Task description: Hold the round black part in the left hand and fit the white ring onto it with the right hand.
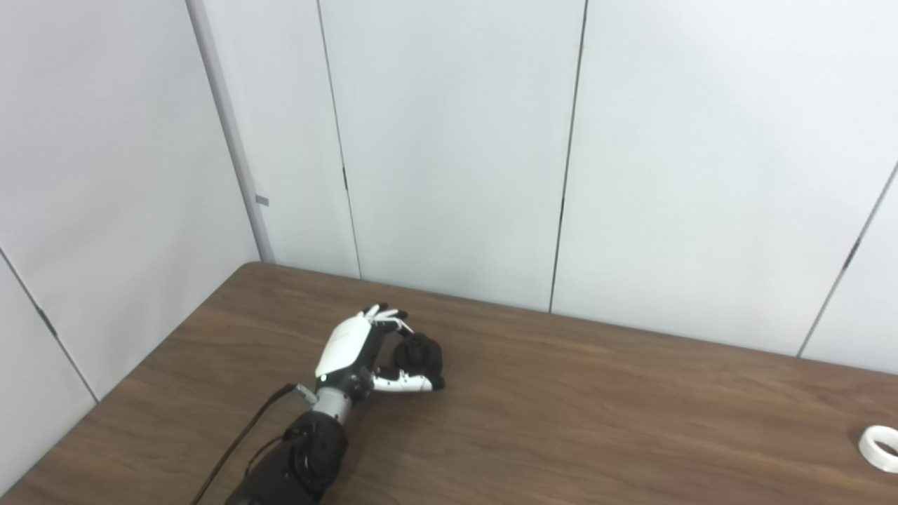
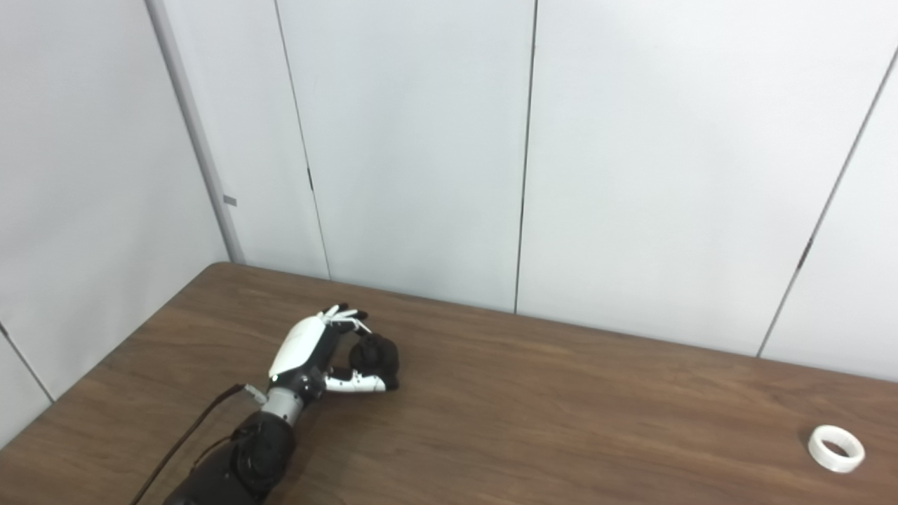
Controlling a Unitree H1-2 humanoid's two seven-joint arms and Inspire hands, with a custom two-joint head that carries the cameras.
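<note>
Left robot hand (image 1: 365,354): over the left part of the surface (image 1: 596,421), toward the far-left corner; fingers (image 1: 384,314) curled over and thumb (image 1: 407,384) reaching under, closed around the black part (image 1: 419,354). Whether the part is lifted clear or rests on the wood cannot be told. Black part: round, dark, lies on the thumb side of the palm, its open side facing right along the surface; no detail of its seat for the ring shows at this range. Ring (image 2: 835,449): white, lying flat, hole upward, close to the right edge of the view, well apart from the held part, with bare wood between them. Right robot hand: not in view in either eye view, so its state cannot be told. Governing relation: the ring lies far to the right and nearer the front edge than the left robot hand, on the right arm's own side, so by judgement the right robot hand takes it up and carries it leftward and toward the far edge to meet the part. Step in hand, by judgement: part secured, ring not yet picked up
</note>
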